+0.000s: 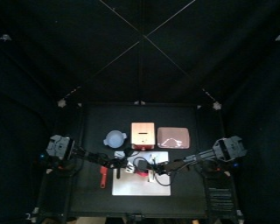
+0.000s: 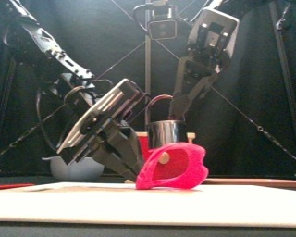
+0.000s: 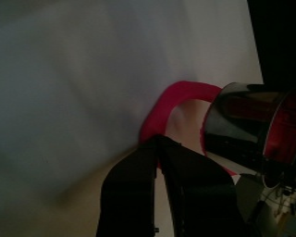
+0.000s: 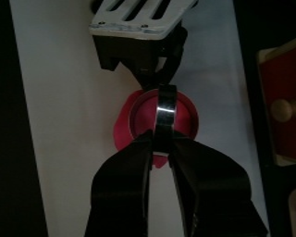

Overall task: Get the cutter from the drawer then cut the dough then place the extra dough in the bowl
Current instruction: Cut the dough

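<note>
Between my two grippers, on the white cutting board (image 1: 125, 185), the pink dough (image 2: 173, 167) stands tipped up and curled, its low rim resting on the board. My left gripper (image 3: 159, 148) has its jaws pressed together on the dough's near rim, as best the wrist view shows. The pinch is thin and at one side only, and the rest of the piece stands on the board beyond the tips.

Just past those tips is the cutter (image 2: 166, 132), held up off the board. My right gripper (image 4: 166, 137) comes down on it from above, jaws clamped on its arched handle. From the left jaws the dough runs away toward the cutter and curves along its side; whether it touches the metal I cannot tell.

The bowl (image 1: 115, 137) stands off the board on the surface (image 1: 90, 122), behind the left jaws and a little to their outer side, away from the right jaws. That makes the left arm plainly the nearer. I judge the carry must first draw the dough clear of the cutter, then swing back toward the bowl.
</note>
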`<control>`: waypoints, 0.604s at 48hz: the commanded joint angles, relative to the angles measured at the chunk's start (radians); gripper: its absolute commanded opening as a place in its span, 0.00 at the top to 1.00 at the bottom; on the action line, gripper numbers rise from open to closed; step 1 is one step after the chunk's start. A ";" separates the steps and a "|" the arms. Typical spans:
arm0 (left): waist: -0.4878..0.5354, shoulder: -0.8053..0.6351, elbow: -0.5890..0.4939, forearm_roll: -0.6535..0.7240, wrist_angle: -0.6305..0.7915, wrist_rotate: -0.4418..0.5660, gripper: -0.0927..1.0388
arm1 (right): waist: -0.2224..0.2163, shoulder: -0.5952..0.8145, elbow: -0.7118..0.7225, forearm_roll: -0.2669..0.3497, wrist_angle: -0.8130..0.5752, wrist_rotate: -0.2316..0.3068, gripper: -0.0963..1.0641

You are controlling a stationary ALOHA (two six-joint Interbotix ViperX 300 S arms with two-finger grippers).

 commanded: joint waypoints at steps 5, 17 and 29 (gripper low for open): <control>0.000 -0.011 -0.008 0.003 -0.003 0.002 0.52 | 0.000 -0.054 -0.028 -0.002 0.011 -0.002 0.46; 0.002 -0.011 -0.008 0.002 -0.003 0.002 0.52 | 0.000 -0.060 -0.028 -0.002 0.014 -0.005 0.46; 0.002 -0.011 -0.006 0.003 -0.003 0.000 0.52 | 0.000 -0.071 -0.026 -0.002 0.032 -0.005 0.46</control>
